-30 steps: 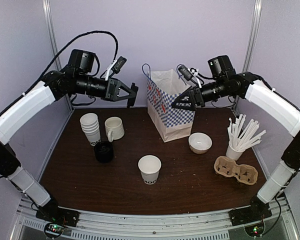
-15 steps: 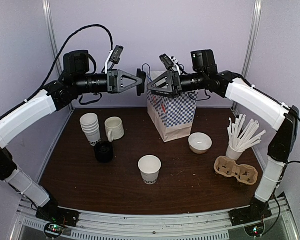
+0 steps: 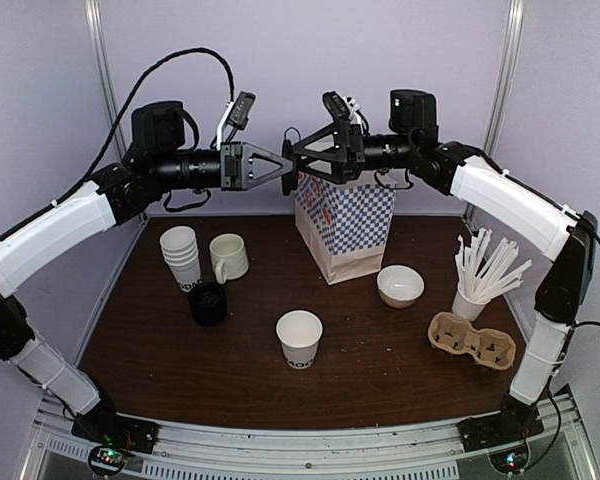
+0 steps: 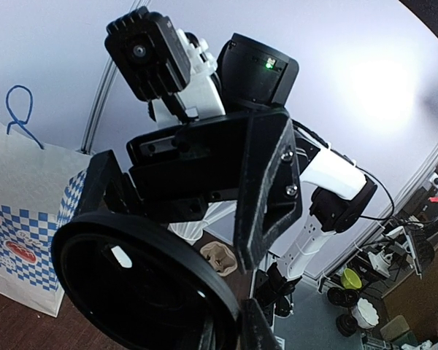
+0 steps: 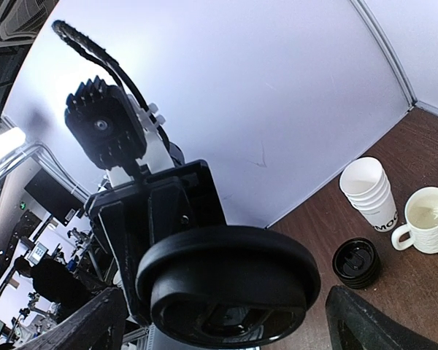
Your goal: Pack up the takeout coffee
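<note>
The dark counter (image 3: 380, 390) takes up part of the top view. The 2 arms are raised over its far side and brought nose to nose in the air. Below their meeting point, a checked paper bag (image 3: 345, 235) is stood upright and open at the back. In front of it and well apart, the white paper cup (image 3: 299, 338) is set upright on the counter with no lid on. It is not yet packed.

The left end effector (image 3: 280, 165) is almost closed and is clamped on the black lid (image 5: 230, 284). The right end effector (image 3: 308, 163) is spread fully wide, with 1 finger seen on each side of the lid, and nothing is gripped by it.

A handover is judged to be under way, and the lid could be lost here. If the left grip is let go before the right one is closed, the lid would be dropped into the bag or onto the counter. If it is pinched off-centre, it could be twisted askew and then seated badly on the light cup, which could be tipped. The 2 end effectors could also be knocked together.
</note>
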Robot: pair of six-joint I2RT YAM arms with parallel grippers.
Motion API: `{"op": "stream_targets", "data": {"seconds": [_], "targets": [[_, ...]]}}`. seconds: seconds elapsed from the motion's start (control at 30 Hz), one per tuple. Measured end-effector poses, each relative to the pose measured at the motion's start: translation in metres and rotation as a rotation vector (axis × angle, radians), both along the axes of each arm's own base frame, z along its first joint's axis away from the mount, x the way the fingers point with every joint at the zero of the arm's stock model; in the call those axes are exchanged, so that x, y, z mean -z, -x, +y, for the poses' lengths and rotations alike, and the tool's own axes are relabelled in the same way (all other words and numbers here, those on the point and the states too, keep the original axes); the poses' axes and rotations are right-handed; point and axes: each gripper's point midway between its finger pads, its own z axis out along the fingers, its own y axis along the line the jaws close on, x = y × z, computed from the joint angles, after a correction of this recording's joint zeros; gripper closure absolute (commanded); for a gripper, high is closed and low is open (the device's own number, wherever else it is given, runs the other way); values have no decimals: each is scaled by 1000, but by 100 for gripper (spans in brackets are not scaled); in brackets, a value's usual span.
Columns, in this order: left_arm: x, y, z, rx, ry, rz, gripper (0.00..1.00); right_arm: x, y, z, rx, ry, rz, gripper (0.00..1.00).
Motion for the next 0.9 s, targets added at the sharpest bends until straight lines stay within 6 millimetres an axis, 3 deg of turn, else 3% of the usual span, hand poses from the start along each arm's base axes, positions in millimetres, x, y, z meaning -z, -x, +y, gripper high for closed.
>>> {"op": "stream_targets", "data": {"seconds": [0.2, 0.57, 0.9], "targets": [[1, 1, -2, 5, -4, -9, 88, -7, 1, 1, -11, -33, 10, 5], [1, -1, -2, -10, -7, -28, 88, 8, 3, 5, -26, -18, 54, 13], [0, -1, -2, -8, -7, -38, 86, 6, 5, 9, -45, -36, 54, 26]]}}
